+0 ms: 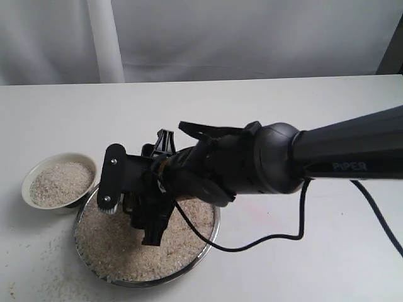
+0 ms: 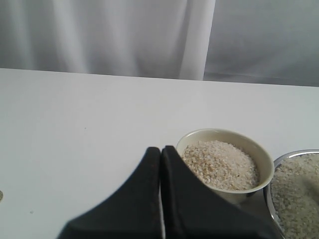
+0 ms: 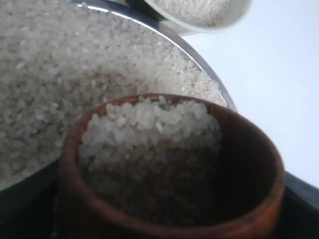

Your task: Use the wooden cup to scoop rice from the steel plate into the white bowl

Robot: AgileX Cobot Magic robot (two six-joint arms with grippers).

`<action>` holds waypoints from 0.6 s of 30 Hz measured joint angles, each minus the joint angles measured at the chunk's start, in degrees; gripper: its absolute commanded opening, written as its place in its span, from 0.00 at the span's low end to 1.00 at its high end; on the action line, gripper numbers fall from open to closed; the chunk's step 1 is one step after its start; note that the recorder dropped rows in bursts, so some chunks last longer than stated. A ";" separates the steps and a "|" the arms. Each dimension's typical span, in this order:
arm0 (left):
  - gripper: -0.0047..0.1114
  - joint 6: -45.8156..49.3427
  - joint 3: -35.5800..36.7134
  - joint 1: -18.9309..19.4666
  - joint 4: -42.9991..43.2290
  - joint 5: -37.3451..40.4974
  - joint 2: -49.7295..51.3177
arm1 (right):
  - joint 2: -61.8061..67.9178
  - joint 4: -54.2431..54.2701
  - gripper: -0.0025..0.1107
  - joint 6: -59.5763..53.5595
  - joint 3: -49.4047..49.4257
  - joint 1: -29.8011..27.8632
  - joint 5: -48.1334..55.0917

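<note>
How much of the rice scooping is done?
Done: the white bowl already holds a heap of rice. In hand: the right gripper holds the wooden cup, partly filled with grains, at the steel plate. Left: tip that cupful into the bowl. The plate has lots of rice in it, so more scoops may follow.

Wooden cup (image 3: 249, 169) part-full of rice (image 3: 149, 119) over rice-laden steel plate (image 1: 213, 238), white bowl (image 1: 26, 189) beside.

Smooth reddish-brown wooden cup (image 3: 251, 149), shiny mirror-bright steel plate (image 1: 213, 239), glossy cream white bowl (image 2: 219, 131), dry granular matt rice (image 1: 119, 248), all on a matt white surface (image 1: 302, 126).
</note>
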 measured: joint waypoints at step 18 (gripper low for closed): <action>0.04 0.00 0.00 0.00 0.00 0.00 0.00 | 10.83 -13.75 0.02 -0.65 -36.88 4.28 20.52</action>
